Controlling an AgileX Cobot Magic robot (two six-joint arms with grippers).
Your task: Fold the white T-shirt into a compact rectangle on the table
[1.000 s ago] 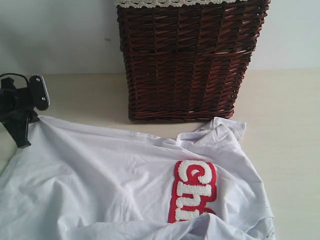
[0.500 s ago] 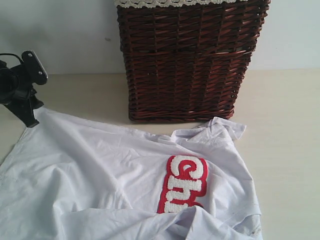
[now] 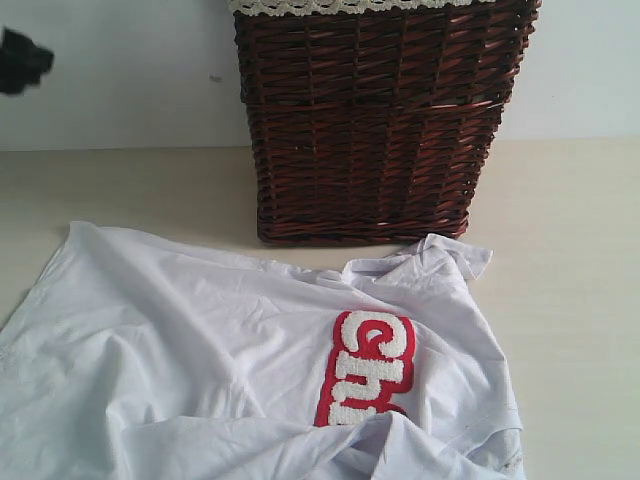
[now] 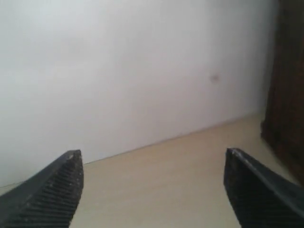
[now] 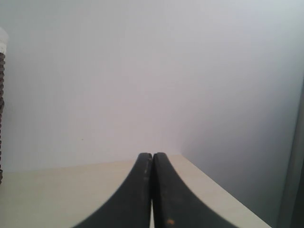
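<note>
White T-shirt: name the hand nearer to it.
Left, probably. The left hand hangs open above the white T-shirt's far left corner; the right hand, shut, is outside the exterior view.

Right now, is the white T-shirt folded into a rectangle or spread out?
Spread out. The white T-shirt lies wide and wrinkled across the table; only a loose flap overlaps the red patch.

White fuzzy letters "Ch" on red patch (image 3: 365,368) of white T-shirt (image 3: 180,330), remaining letters hidden under a fold

Exterior view faces the wall (image 3: 120,80) across the table (image 3: 580,220) (both wrist views too).
</note>
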